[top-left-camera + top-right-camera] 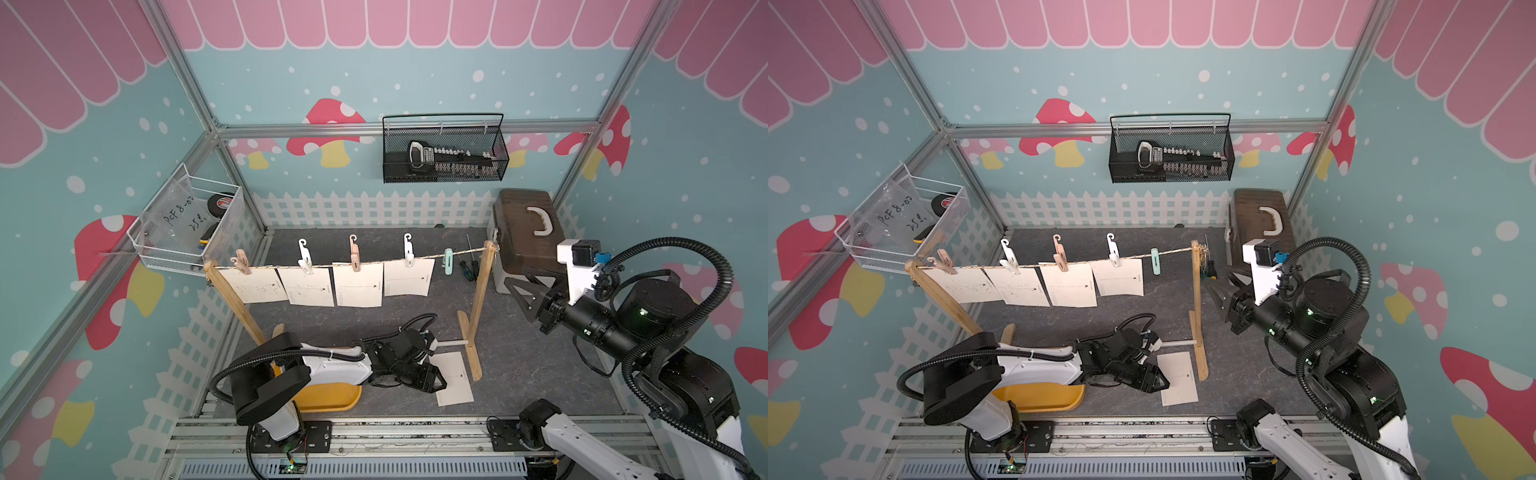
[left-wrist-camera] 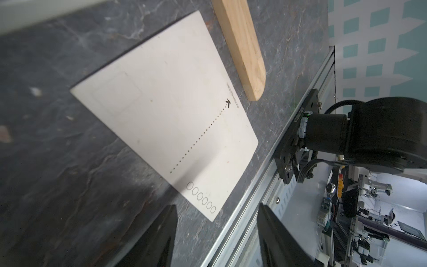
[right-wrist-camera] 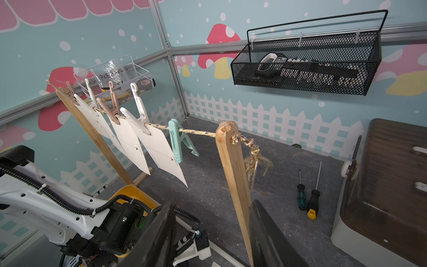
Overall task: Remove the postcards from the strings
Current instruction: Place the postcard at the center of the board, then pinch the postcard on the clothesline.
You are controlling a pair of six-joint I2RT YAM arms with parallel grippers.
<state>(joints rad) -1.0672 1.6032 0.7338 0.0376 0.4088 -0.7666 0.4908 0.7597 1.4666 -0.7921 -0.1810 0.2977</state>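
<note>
Several off-white postcards [image 1: 358,284] [image 1: 1070,286] hang by clothespins from the string [image 1: 465,251] between two wooden posts. One more postcard [image 1: 455,378] [image 2: 161,120] lies flat on the dark table beside the right post's foot [image 2: 242,50]. My left gripper [image 1: 438,384] [image 2: 217,205] hovers low at that card's near corner, open, with nothing between its fingers. My right gripper [image 1: 519,293] [image 3: 212,203] hangs in the air to the right of the right post [image 3: 233,175], open and empty. A teal clothespin [image 1: 448,262] [image 3: 176,141] grips the string alone.
A yellow tray [image 1: 328,397] lies under the left arm. A brown-lidded box [image 1: 528,232] stands at the back right, with two screwdrivers [image 3: 307,198] on the table beside it. A white rod [image 1: 451,343] joins the posts' feet. Wire baskets [image 1: 444,153] [image 1: 187,224] hang on the walls.
</note>
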